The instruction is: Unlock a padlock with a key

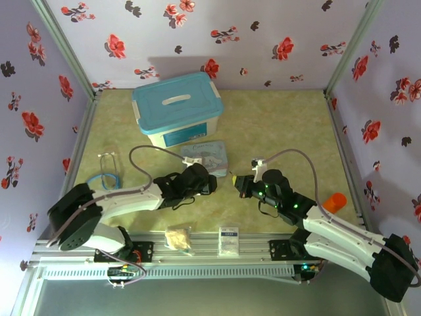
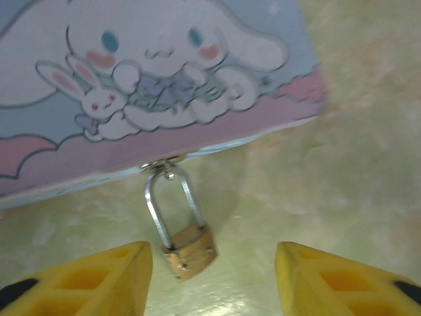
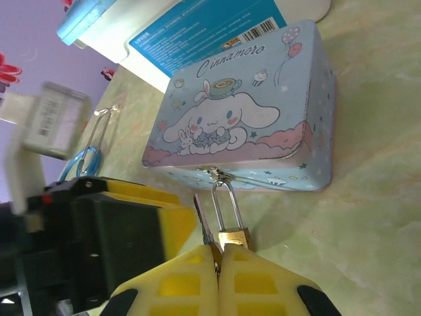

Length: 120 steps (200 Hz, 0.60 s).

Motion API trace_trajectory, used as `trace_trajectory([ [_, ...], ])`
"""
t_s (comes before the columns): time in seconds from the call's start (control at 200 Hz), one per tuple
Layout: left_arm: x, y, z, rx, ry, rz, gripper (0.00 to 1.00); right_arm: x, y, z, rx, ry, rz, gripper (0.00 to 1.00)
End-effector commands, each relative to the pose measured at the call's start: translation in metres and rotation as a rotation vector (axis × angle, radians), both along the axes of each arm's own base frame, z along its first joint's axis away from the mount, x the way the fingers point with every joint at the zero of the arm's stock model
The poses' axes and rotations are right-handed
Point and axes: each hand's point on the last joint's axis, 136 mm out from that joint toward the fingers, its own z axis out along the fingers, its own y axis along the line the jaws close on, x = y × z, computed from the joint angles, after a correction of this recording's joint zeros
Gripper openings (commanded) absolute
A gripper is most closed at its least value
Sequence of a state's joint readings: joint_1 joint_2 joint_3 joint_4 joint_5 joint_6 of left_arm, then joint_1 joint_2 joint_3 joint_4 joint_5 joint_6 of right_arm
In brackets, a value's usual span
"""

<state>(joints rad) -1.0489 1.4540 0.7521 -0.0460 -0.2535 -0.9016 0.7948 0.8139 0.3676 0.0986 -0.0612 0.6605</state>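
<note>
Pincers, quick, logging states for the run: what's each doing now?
Left pincer: open short of the tiny brass-gold padlock, not gripping it.
Right pincer: shut on the thin grey-silver metal key.

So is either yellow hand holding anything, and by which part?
The right hand pinches the key by its near end, tip toward the padlock. The left hand is open, holding nothing.
</note>
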Motion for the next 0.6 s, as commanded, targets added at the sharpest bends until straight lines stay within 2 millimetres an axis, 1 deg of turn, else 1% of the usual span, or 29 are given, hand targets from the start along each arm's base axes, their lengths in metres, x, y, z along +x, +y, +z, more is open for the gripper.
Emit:
trace_trajectory([
  [0.0,0.008,0.002,-0.010,0.113,-0.034,0.033,0.50,0.001,-0.004,-0.006,-0.027,-0.008,-0.013,0.00],
  [0.135,0.009,-0.003,-0.028,0.104,-0.021,0.052,0.49,0.001,-0.006,-0.009,-0.035,-0.006,-0.017,0.00],
  [0.25,0.010,-0.011,-0.035,0.093,-0.022,0.041,0.50,0.001,-0.007,-0.012,-0.045,-0.002,-0.017,0.00],
  [0.5,0.005,-0.019,-0.054,0.083,0.023,0.028,0.49,0.001,-0.009,-0.019,-0.056,0.004,-0.024,0.00],
  [0.595,0.003,-0.021,-0.059,0.075,0.025,0.028,0.44,0.000,-0.009,-0.022,-0.054,0.011,-0.027,0.00],
])
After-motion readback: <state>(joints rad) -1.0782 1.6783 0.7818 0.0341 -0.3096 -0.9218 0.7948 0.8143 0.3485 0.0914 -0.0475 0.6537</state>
